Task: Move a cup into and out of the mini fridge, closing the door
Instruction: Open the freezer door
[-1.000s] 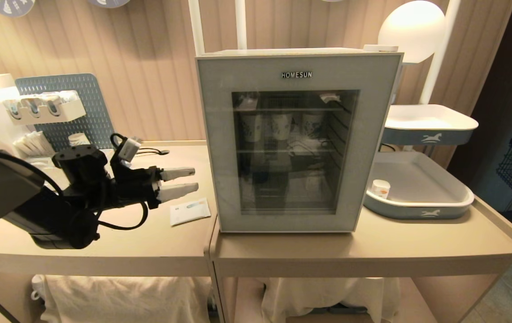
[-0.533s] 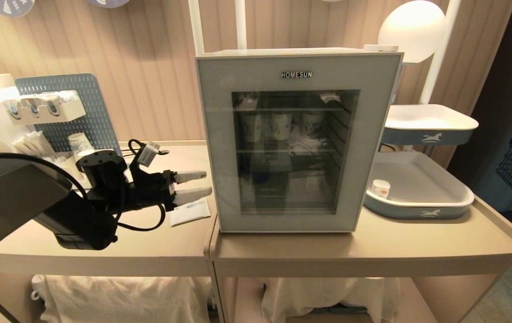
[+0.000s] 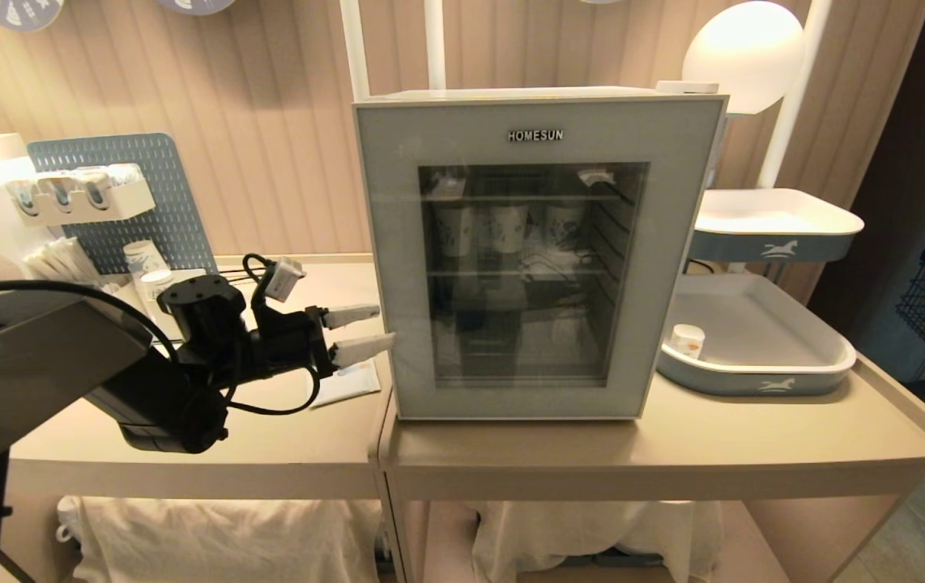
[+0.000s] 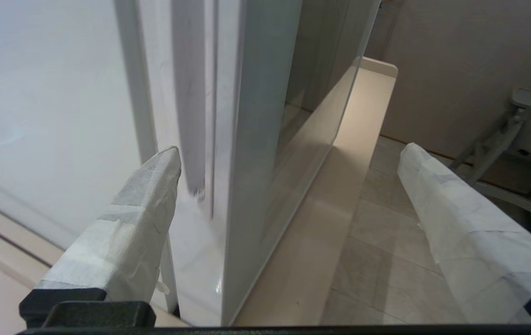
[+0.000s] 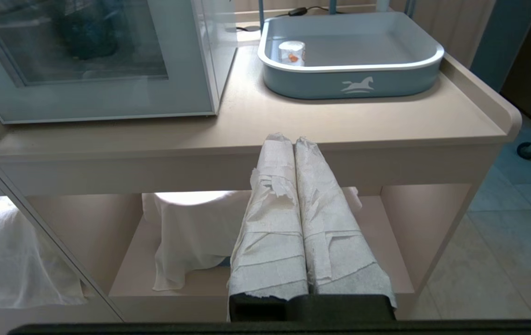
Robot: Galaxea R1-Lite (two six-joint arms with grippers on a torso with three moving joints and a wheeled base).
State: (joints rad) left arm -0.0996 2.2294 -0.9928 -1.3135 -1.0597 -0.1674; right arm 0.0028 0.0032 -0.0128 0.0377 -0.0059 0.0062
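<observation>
Access to the mini fridge is barred by its shut door; bare counter is left before it, the tray beside.

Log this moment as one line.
left pincer: open, at door left edge | door: shut | cup: in tray | right pincer: shut, parked

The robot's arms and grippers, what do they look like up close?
The left arm is black, with chunky rounded joints and a thin black cable looping under the wrist. The left gripper has two long tapered fingers wrapped in white tape on black mounts. The right gripper has the same white taped fingers.
</observation>
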